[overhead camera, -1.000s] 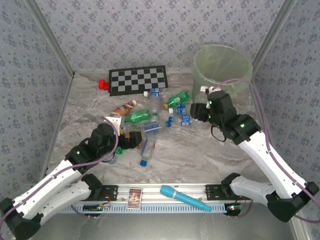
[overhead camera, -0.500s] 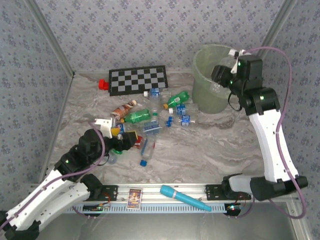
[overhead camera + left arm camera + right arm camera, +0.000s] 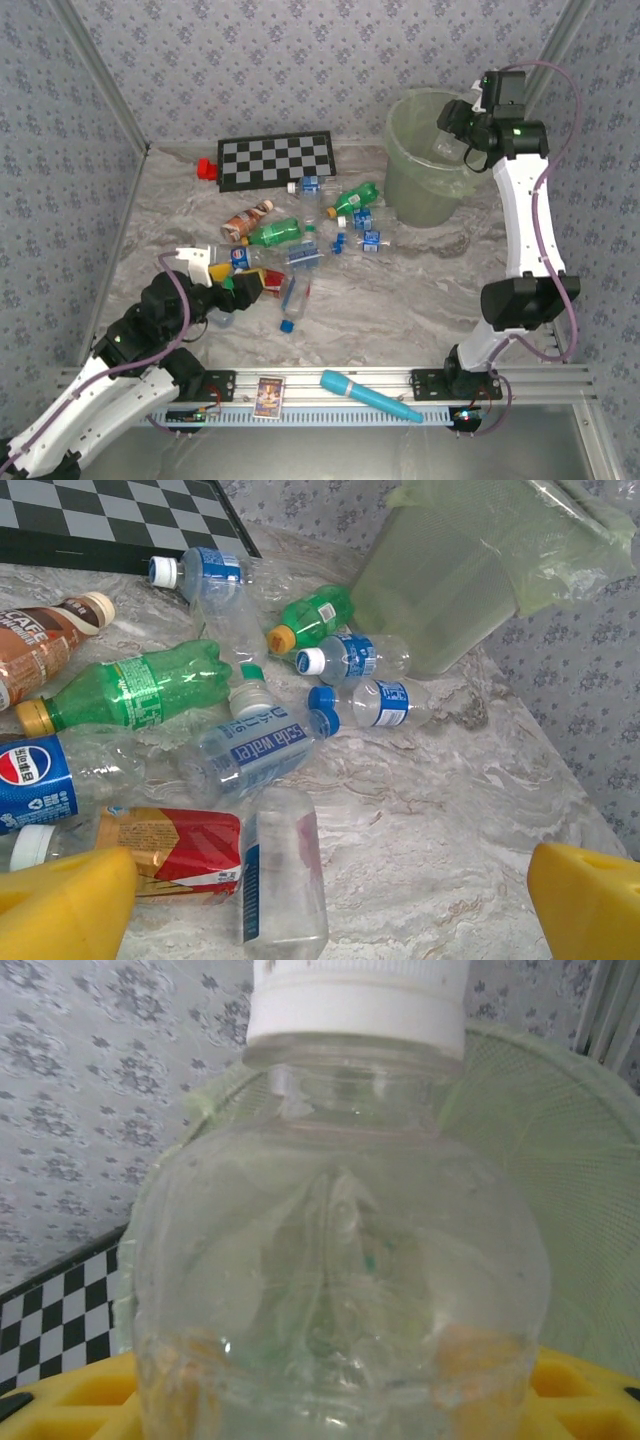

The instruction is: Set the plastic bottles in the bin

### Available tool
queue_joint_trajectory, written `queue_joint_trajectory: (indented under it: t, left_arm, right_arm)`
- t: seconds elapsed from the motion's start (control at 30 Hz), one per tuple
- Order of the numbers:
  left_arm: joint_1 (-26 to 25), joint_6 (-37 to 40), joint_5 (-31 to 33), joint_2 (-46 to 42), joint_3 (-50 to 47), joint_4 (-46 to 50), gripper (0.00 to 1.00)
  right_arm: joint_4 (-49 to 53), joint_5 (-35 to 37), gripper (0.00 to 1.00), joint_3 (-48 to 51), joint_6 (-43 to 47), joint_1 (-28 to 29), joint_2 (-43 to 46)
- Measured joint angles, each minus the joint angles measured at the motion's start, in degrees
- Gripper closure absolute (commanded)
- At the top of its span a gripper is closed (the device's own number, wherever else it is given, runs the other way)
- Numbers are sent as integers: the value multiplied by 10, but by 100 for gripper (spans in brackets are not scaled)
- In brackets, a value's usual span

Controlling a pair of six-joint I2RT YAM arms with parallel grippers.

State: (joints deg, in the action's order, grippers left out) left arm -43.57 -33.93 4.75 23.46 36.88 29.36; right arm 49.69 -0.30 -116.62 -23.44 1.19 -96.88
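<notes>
The right end effector (image 3: pixel 455 128) is gripping a clear white-capped bottle (image 3: pixel 340 1260), its yellow fingers (image 3: pixel 590 1390) pressing on the lower sides of the body while the cap is pointing away from the wrist. In the top view this end effector is hanging high over the mouth of the bin (image 3: pixel 420 195), and in the right wrist view the pale green rim is showing just behind the held bottle.

The left end effector (image 3: pixel 232 281) is standing wide open and well above the tabletop (image 3: pixel 400 290), holding nothing; its two yellow fingers (image 3: pixel 60 900) are sitting far apart at the bottom corners of the left wrist view. The remaining plastic bottles are lying scattered ahead of it:

- Directly between and just ahead of the fingers, a clear crushed bottle (image 3: pixel 285 880) is lying lengthwise.
- Touching it on the left, a red-labelled bottle (image 3: pixel 180 840) is lying flat, close to the left finger.
- Further left, a Pepsi bottle (image 3: pixel 40 775) is lying with its blue label up.
- Just beyond these, a blue-labelled water bottle (image 3: pixel 260 745) and a large green bottle (image 3: pixel 140 685) are resting side by side.
- A brown bottle (image 3: pixel 40 645) is lying at the far left.
- Farther ahead, two small blue-labelled bottles (image 3: pixel 370 702), a small green bottle (image 3: pixel 315 615) and a white-capped blue-labelled bottle (image 3: pixel 205 575) are lying nearer the bin.

A checkerboard (image 3: pixel 278 160) is lying beyond the pile, well ahead of the left end effector.
</notes>
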Motion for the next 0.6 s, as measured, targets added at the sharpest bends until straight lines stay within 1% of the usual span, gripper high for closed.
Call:
queue_joint_trajectory:
  t: [0.07, 0.13, 0.17, 0.27, 0.3, 0.33, 0.6]
  left_arm:
    - [0, 0, 5, -2, 0, 8, 0]
    - [0, 0, 8, -2, 0, 13, 0]
    - [0, 0, 9, -2, 0, 17, 0]
    - [0, 1, 11, -2, 0, 24, 0]
    - [0, 1, 12, -2, 0, 26, 0]
    - [0, 1, 12, -2, 0, 27, 0]
    - [0, 0, 13, 7, 2, 30, 0]
  right_arm:
    - [8, 0, 38, -7, 0, 0, -12]
    - [18, 0, 35, -14, 0, 0, -22]
    - [21, 0, 31, -15, 0, -1, -25]
    - [27, 0, 16, -18, 3, -2, -26]
    - [27, 0, 3, -21, 5, -2, -26]
    - [27, 0, 0, -22, 3, -2, -26]
    - [26, 1, 0, -26, 9, 10, -12]
